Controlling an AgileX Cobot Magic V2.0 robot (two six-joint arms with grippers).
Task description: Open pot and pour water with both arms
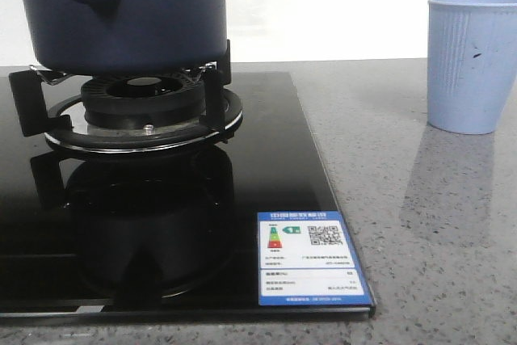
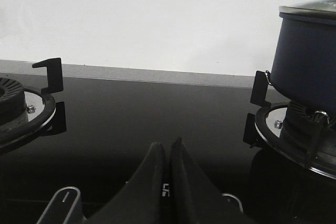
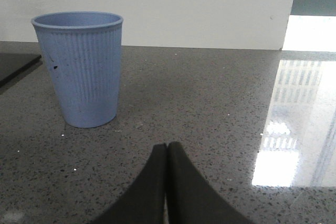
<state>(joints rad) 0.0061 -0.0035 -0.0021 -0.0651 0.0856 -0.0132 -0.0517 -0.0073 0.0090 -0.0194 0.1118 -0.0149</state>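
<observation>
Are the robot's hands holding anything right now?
No, nothing. The left gripper and right gripper are both shut on nothing, away from the pot and the cup.

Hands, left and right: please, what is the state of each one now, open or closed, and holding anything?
Left hand: closed, empty, low over the black stove top.
Right hand: closed, empty, over the grey counter, apart from the blue cup.
</observation>
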